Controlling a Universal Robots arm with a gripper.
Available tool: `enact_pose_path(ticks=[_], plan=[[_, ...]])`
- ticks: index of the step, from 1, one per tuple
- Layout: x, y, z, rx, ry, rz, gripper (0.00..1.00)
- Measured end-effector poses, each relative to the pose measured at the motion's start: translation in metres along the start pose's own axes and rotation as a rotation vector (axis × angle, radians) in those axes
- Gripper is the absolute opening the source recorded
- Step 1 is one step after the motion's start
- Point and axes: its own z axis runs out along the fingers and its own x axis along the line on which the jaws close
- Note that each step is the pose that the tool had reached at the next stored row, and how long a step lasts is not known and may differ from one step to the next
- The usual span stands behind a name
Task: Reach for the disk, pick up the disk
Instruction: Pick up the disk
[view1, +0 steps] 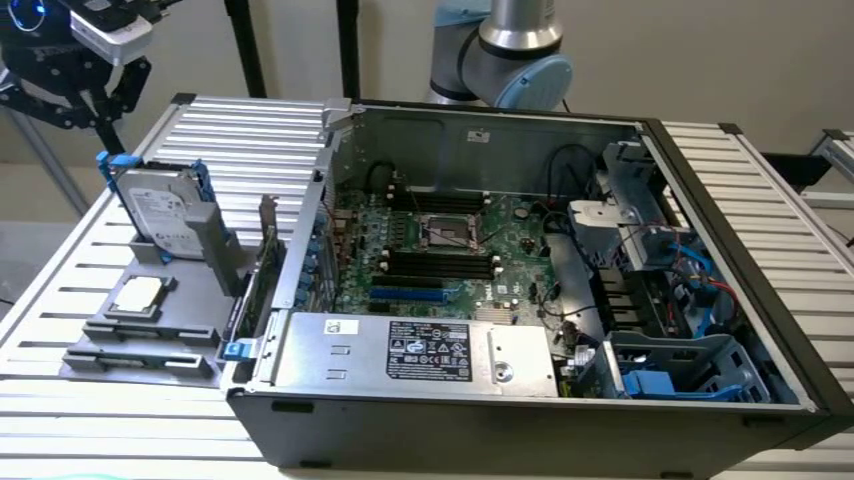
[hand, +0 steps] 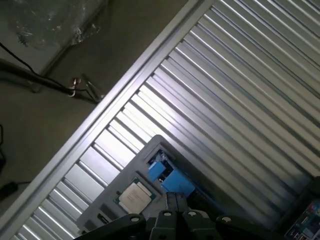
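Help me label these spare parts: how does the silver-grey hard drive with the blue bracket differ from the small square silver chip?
The rectangular silver-grey hard drive stands upright in the grey plastic holder; the small square silver chip lies flat on it. The drive is far larger than the chip. The drive carries a blue bracket and a white label; the chip shows neither. Both are silvery and share that holder.

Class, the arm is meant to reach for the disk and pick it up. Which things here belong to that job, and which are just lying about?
Belong to the job: disk, upright in the grey holder; gripper, above the disk and apart from it.

Just lying about: small square chip; open computer case; silver box with a black label; slatted table.
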Motion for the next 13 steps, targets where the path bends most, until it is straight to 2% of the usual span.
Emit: enact_pose_path(ticks=[13], plan=[[-0.0001, 0.0, 0.0, -0.0002, 0.0081, -0.23, 0.11]])
